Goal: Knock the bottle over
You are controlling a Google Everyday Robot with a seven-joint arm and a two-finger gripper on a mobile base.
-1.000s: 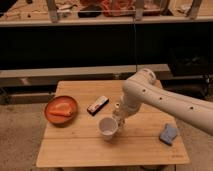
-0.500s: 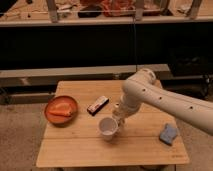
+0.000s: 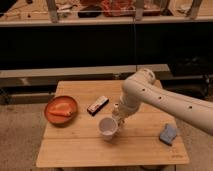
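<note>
The white arm reaches in from the right, and its gripper [image 3: 119,118] hangs low over the middle of the wooden table [image 3: 75,150], shut. It sits just behind and to the right of a round white cup [image 3: 107,128]. A small pale bottle [image 3: 116,108] shows upright at the arm's left edge, right beside the gripper and mostly hidden by it. I cannot tell whether the gripper touches the bottle.
An orange plate [image 3: 50,116] with orange food lies at the table's left. A dark snack bar [image 3: 98,105] lies between the plate and the arm. A blue sponge [image 3: 168,133] rests near the right edge. Shelving stands behind the table.
</note>
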